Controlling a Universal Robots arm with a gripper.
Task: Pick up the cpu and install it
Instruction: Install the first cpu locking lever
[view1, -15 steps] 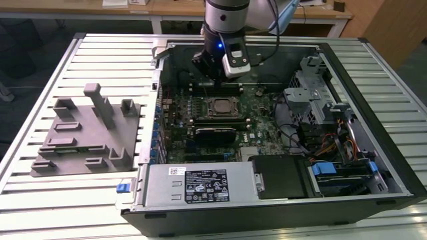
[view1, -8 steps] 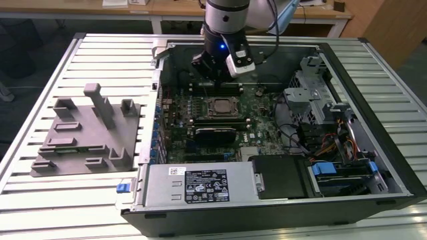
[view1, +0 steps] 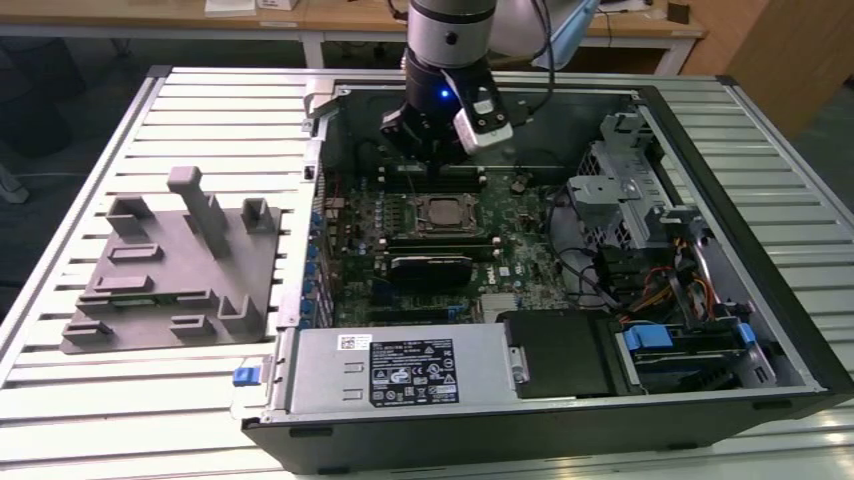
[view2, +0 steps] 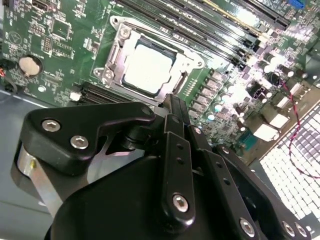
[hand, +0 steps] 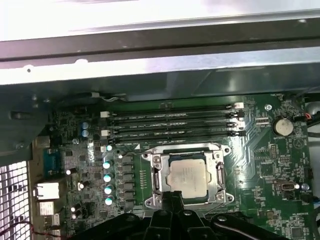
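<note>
Pincer (hand: 172, 196) fingers together, empty, tip hiding one edge of cpu (hand: 187, 176) seated in socket (hand: 155, 172).

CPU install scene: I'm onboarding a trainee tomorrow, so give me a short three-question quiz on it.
1. True or false: the cpu lies in the socket on the motherboard.
2. Relative to the case, the grey tray sits: A) inside it; B) outside, on the exterior view's left; C) on top of it.
3. Fill in: the shut gripper holds ____.
Key: 1 true; 2 B; 3 nothing.
</note>
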